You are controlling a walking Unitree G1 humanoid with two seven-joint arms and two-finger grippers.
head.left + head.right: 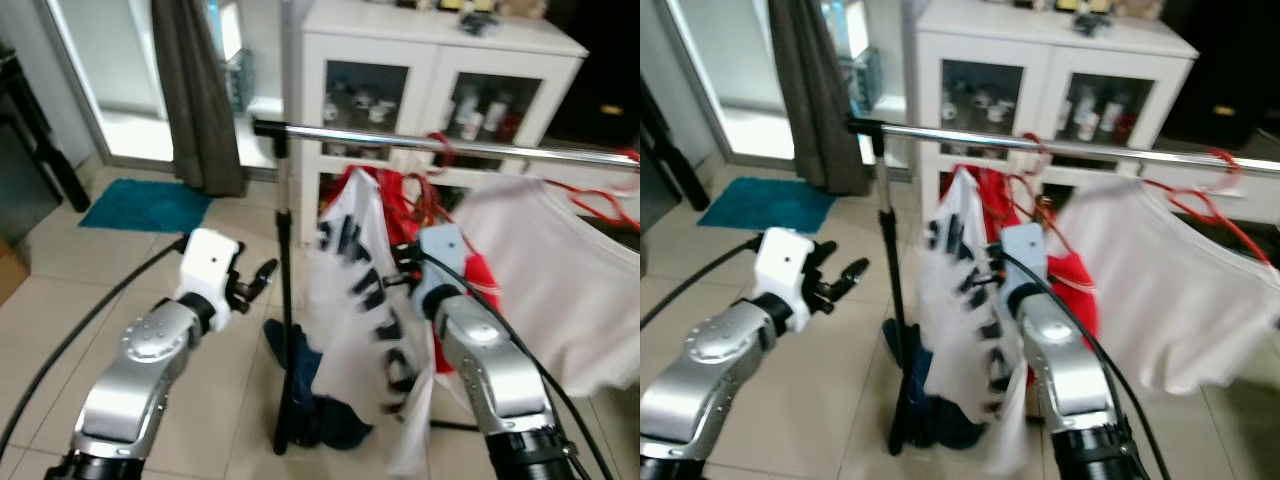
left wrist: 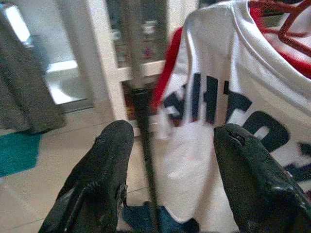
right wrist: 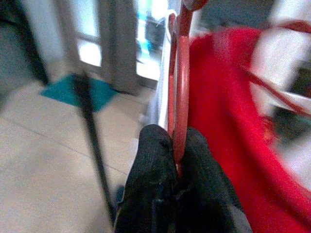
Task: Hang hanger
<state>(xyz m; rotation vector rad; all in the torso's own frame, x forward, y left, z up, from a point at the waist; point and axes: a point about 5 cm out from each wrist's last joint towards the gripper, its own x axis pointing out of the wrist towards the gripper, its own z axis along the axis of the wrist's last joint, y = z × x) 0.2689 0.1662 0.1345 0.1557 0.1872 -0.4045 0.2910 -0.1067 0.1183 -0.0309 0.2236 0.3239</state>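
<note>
A chrome clothes rail [image 1: 450,145] runs across in front of me on a black stand pole [image 1: 285,300]. My right gripper [image 3: 176,145] is shut on the thin red hanger [image 3: 182,87], which carries a white shirt with dark letters [image 1: 360,300] just below the rail. The fingers are in front of that shirt in the eye views. A red garment [image 3: 228,121] hangs right beside it. My left gripper [image 1: 258,280] is open and holds nothing, left of the pole at mid height. It faces the lettered shirt [image 2: 228,111].
A second white shirt [image 1: 550,280] hangs on another red hanger [image 1: 600,205] further right on the rail. A white glass-door cabinet [image 1: 430,60] stands behind. A grey curtain [image 1: 195,100] and a teal mat [image 1: 145,205] are at the left. Dark blue cloth [image 1: 320,400] lies at the stand's base.
</note>
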